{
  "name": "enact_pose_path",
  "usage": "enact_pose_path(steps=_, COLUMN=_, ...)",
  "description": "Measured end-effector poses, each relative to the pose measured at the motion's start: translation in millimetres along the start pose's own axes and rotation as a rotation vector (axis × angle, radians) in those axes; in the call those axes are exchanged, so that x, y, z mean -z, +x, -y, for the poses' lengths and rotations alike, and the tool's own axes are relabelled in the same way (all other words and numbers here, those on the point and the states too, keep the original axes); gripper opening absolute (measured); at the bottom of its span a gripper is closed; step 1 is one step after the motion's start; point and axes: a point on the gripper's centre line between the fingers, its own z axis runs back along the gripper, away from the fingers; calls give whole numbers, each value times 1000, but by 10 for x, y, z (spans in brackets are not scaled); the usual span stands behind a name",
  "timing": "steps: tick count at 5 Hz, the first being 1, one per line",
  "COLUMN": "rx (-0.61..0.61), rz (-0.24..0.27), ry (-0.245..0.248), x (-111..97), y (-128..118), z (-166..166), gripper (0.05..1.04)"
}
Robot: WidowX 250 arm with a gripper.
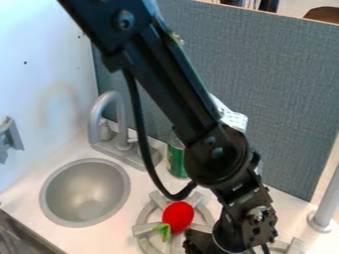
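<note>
One short gap matters most: the red toy (178, 216) lies just up and to the left of the gripper (197, 242) in the camera view, so close to its dark near edge that I cannot tell whether the two touch. Whether the gripper is spread, pressed together or pinching anything, I cannot tell; the toy's rounded red body shows beside it rather than plainly within its grasp. Lengthwise, the toy slants from upper right to lower left, its green top (163, 230) at the lower-left end, so the fat red part is nearer the gripper and the leafy end points off toward the sink side. It rests on the grey burner (141, 229), over the middle of the ring, with one bar running in toward it from the left and others reaching up beyond it. The single black arm (172, 79) slants down from the top edge, passing above and to the right of the toy, and its wrist bends down at the toy's right. Behind the burner, partly covered by the arm, a green can (176, 161) stands upright, while the round sink (86, 191) lies well apart to the left, near the grey tap (96, 111).
</note>
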Motion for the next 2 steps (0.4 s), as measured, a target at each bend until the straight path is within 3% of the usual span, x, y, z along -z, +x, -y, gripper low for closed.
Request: enact_pose_path(steps=2, rx=17, rz=-1, ry=6, x=13, y=155, z=70, gripper=1001)
